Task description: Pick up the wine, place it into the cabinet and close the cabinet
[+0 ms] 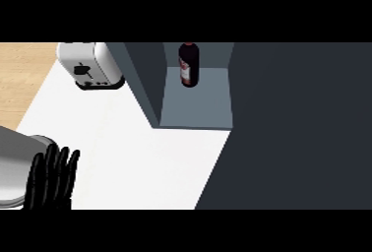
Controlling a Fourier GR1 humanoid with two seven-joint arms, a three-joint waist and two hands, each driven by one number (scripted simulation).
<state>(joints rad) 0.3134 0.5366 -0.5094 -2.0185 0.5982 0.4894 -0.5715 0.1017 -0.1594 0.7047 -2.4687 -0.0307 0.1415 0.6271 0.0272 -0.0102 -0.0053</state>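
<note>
The dark wine bottle (188, 63) with a red label stands upright inside the open cabinet (196, 106), on its grey-blue floor near the back. A big dark panel (298, 128), apparently the cabinet door, fills the right side of the view, from the cabinet's right edge down to the lower edge. My left hand (52, 177) rests at the lower left with straight fingers pointing up, far from the bottle and holding nothing. My right hand does not show anywhere.
A white toaster (91, 65) stands at the back left, just left of the cabinet's side wall (141, 81). The white counter (138, 157) stretches between my left hand and the cabinet. Wooden floor (22, 78) shows beyond the counter's left edge.
</note>
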